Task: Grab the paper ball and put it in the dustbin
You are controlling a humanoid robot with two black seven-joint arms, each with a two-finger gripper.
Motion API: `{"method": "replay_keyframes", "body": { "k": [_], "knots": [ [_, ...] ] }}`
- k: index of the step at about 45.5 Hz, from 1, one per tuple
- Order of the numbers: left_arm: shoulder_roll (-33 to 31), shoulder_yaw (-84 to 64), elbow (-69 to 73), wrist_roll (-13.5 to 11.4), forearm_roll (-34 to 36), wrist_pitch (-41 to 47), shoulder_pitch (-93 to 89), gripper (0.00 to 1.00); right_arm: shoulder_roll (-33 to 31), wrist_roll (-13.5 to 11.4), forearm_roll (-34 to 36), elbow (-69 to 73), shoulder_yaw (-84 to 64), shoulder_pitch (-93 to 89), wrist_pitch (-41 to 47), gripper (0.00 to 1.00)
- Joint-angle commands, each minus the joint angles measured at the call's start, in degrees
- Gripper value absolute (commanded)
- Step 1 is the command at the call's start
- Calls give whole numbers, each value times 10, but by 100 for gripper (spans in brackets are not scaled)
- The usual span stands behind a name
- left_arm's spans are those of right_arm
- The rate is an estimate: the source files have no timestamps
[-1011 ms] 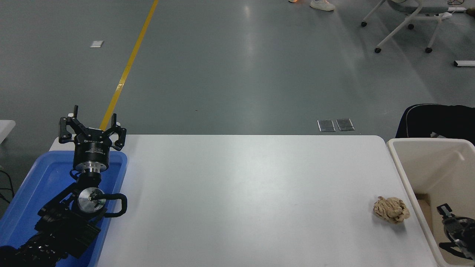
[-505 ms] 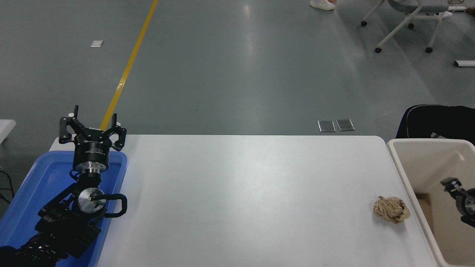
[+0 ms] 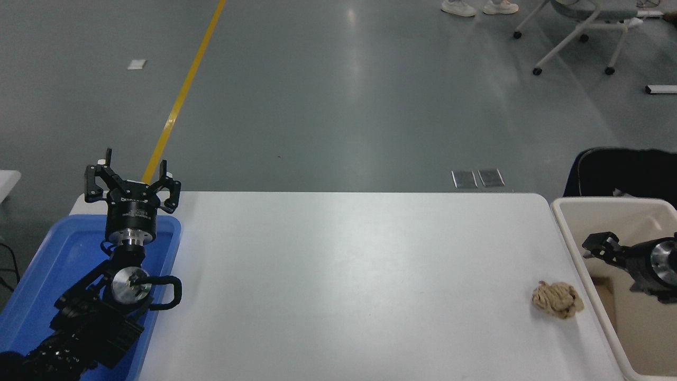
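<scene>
- The paper ball (image 3: pixel 557 299) is tan-brown, with darker creases running through its wrinkles.
- The dustbin (image 3: pixel 568 233) is plain cream-beige, its inner walls a shade darker lower down.
- The tabletop (image 3: pixel 349 275) is plain white with a soft grey sheen.
- The tray (image 3: pixel 31 296) is bright blue.
- The left gripper (image 3: pixel 132 182) is black, with a silver metal ring below its body.
- The right gripper (image 3: pixel 600 246) is black too, with a silver disc behind it.
- The floor (image 3: pixel 328 95) is dull grey-green, crossed by a yellow line (image 3: pixel 182 95).
- The chair legs (image 3: pixel 571 39) are white.

lab/test hall | grey floor (image 3: pixel 328 106) | yellow line (image 3: pixel 182 92) | office chair (image 3: pixel 579 26)
</scene>
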Motion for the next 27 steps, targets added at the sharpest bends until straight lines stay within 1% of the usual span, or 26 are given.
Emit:
{"method": "replay_keyframes", "body": {
  "k": [1, 11, 16, 20, 21, 27],
  "knots": [
    [0, 0, 0, 0, 0, 0, 0, 99, 42, 0, -13, 119, -108, 197, 64, 100],
    [0, 0, 0, 0, 0, 0, 0, 99, 68, 0, 2, 150, -107, 362, 203, 100],
    [0, 0, 0, 0, 0, 0, 0, 99, 68, -2, 30, 150, -107, 419, 311, 100],
    [0, 0, 0, 0, 0, 0, 0, 99, 58, -4, 36, 150, -106, 458, 381, 100],
    [0, 0, 0, 0, 0, 0, 0, 99, 51, -5, 36, 150, -105, 470, 392, 100],
    [0, 0, 0, 0, 0, 0, 0, 99, 31, -6, 38, 150, -84, 508, 392, 100]
  ]
}}
